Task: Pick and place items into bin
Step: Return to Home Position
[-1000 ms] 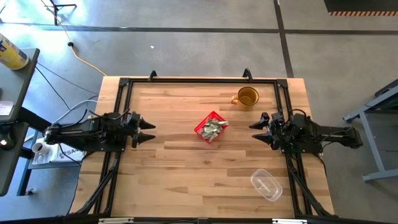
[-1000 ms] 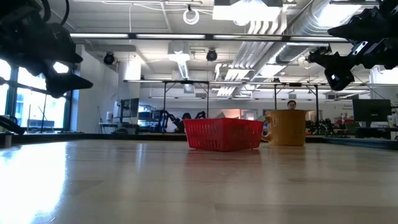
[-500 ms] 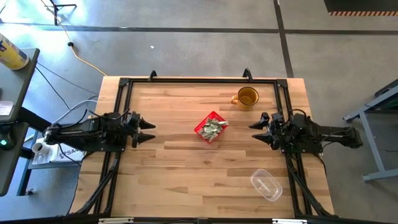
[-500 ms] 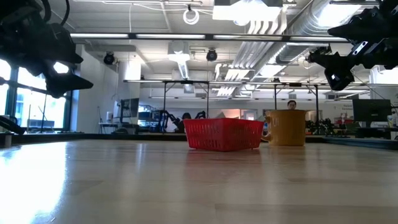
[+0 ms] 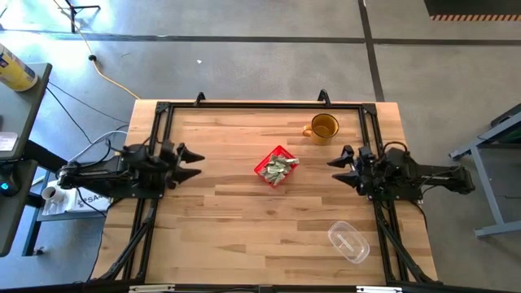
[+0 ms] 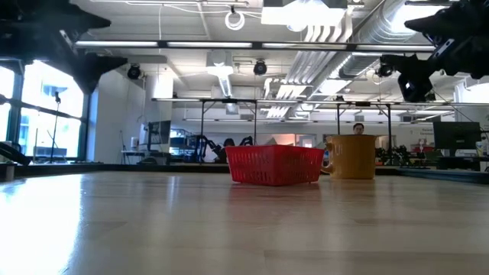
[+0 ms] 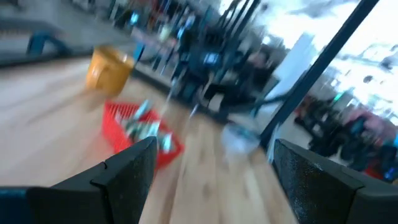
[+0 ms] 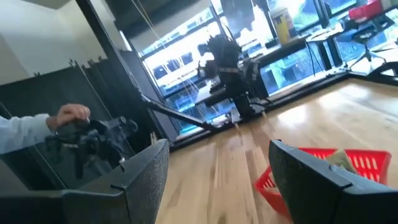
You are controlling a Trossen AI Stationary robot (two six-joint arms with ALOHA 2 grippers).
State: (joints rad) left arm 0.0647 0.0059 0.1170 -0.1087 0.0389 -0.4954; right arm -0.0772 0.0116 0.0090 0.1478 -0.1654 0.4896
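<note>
- Left claw (image 5: 198, 165): held above the left side of the table (image 5: 244, 228), pointing toward the middle, fingers spread wide, gripping nothing
- Right claw (image 5: 335, 172): held above the right side, facing the left one, fingers only partly open and bare
- Red bin (image 5: 261, 168): on the wood near the table's middle, between my two claws and well apart from each, turned cornerwise to the table edges
- Items (image 5: 282, 166): pale green-and-white wrapped pieces heaped inside the bin
- Amber mug (image 5: 324, 128): upright toward the far edge, near the bin but apart from it, handle toward the left arm's side; in the low view it shows just beside the bin, and both claws hang higher than their rims
- Clear plastic container (image 5: 348, 242): near the front edge on the right side, just beside the right arm's frame, well apart from the bin; something small and pale lies in it
- Black frame rails (image 5: 260, 104): run along the table's edges
- Yellow can (image 5: 16, 69): on a side desk beyond the left arm; its lettering is too small to read
- White sheet (image 5: 81, 199): by the left arm's base, dark letters partly covered, unreadable
- A person's hand (image 8: 71, 114) and a pale sleeve show in the room beyond the table
</note>
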